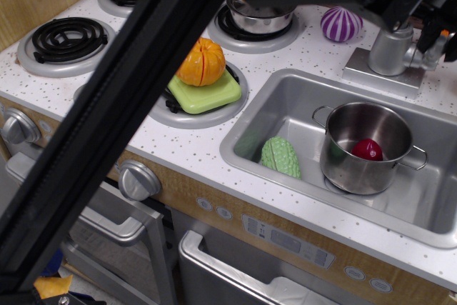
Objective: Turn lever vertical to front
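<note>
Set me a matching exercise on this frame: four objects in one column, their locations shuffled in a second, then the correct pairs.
Objects:
1. red ball
2. orange pumpkin
3. green ridged vegetable
4. purple striped ball

Places:
A. on the counter left of the faucet post
B. on the sink floor, beside the pot
C. inside the steel pot
D. on the green plate over a burner

Pairs: 1-C, 2-D, 3-B, 4-A

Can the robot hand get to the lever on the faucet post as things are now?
Probably yes. The hand is already right at the lever beside the faucet post, and nothing stands between them.
</note>
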You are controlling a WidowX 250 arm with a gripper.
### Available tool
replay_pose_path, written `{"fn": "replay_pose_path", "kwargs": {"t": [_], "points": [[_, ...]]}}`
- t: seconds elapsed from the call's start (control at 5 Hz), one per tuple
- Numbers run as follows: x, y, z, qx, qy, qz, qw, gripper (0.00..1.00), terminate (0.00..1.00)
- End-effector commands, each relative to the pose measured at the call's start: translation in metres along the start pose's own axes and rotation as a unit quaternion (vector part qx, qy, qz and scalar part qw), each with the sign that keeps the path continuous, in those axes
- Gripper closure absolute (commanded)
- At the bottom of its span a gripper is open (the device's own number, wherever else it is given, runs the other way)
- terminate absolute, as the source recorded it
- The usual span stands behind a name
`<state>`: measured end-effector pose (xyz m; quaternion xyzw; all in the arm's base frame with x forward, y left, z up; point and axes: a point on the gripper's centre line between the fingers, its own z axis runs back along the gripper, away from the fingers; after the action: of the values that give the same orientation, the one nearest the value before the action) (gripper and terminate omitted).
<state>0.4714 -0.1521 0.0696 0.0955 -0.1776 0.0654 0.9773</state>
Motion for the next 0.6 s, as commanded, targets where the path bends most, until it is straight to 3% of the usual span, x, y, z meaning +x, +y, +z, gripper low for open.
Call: {"fn": "replay_pose_path", "kwargs": {"t": [0.0,0.4], "points": [[0.007,0.010,0.028,-0.035,-0.007,0.016,0.9992,0.00,0.00],[0.003,0.004,0.012,-0.049,-0.005,0.018,0.9986,0.00,0.00]]}}
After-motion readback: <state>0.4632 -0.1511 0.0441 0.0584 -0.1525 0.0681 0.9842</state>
